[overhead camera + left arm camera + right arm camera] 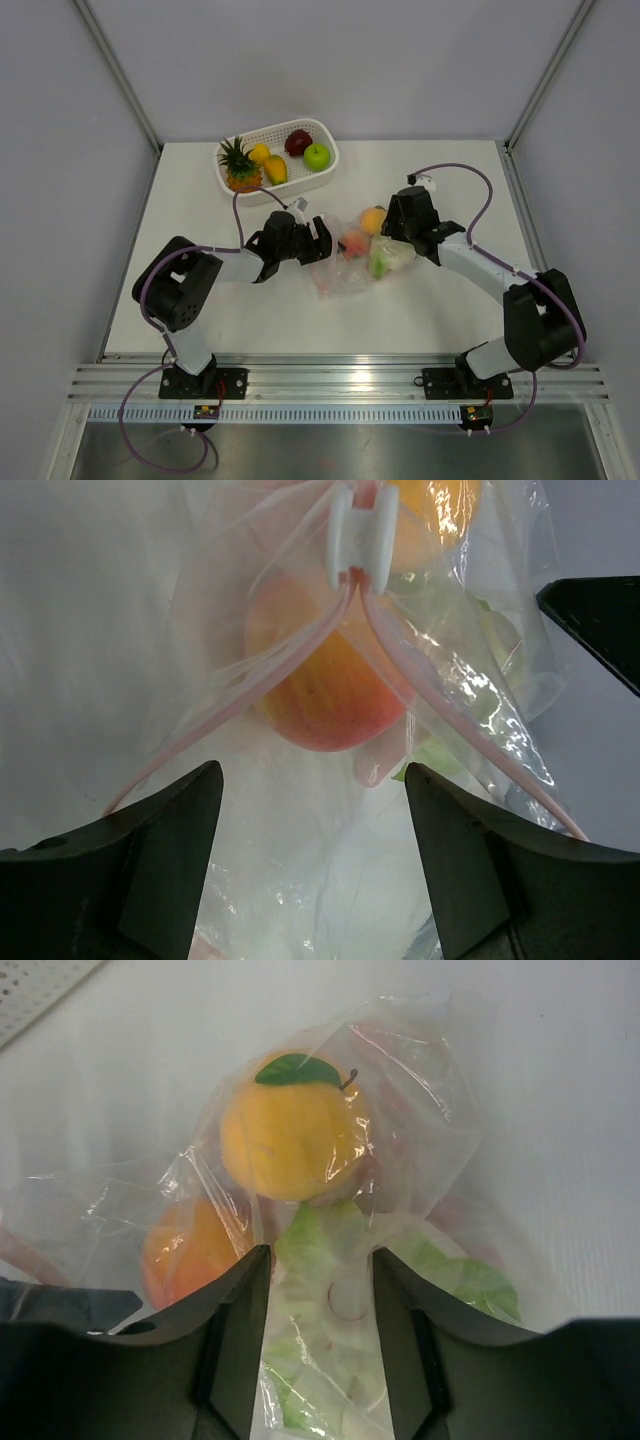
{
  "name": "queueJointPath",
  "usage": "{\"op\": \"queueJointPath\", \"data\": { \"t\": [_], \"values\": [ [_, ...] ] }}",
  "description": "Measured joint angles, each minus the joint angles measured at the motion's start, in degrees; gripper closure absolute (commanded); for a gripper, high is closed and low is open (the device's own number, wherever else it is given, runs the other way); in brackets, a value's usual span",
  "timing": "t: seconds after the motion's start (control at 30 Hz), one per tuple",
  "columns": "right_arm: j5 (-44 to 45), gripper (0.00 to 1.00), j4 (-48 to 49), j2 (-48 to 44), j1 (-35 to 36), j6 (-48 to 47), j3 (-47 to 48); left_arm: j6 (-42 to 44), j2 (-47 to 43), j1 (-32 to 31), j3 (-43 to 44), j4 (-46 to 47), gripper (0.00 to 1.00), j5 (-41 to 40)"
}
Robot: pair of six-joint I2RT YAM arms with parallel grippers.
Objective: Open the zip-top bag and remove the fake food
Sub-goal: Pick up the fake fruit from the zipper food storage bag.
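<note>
The zip-top bag [345, 275] lies at mid-table between both arms, its pink zip strips parted below the white slider [360, 535]. Inside it are fake food pieces: a yellow-orange fruit with a leaf [290, 1140], an orange-red fruit [330, 695] and a green-white leafy piece [340, 1310]. My left gripper [312, 780] is open at the bag's mouth, over crinkled film. My right gripper [320, 1270] is open at the other end, its fingers either side of the green-white piece. In the top view the left gripper [325, 245] and right gripper [392, 245] flank the bag.
A white perforated basket [325, 175] stands at the back, holding a pineapple [240, 165], yellow pieces [268, 162], a dark red piece [298, 141] and a green apple [317, 156]. A corner of the basket [40, 990] shows in the right wrist view. Grey walls enclose the table.
</note>
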Motion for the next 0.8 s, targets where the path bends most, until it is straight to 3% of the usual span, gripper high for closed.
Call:
{"op": "queueJointPath", "data": {
  "t": [0.17,0.8],
  "values": [
    [-1.2,0.65,-0.1,5.2,0.0,0.0,1.0,0.1,0.2,0.0,0.1,-0.1,0.21,0.0],
    [-1.7,0.68,1.7,14.1,8.5,-0.1,7.2,1.6,0.1,0.0,0.1,0.8,0.17,-1.0]
  ]
}}
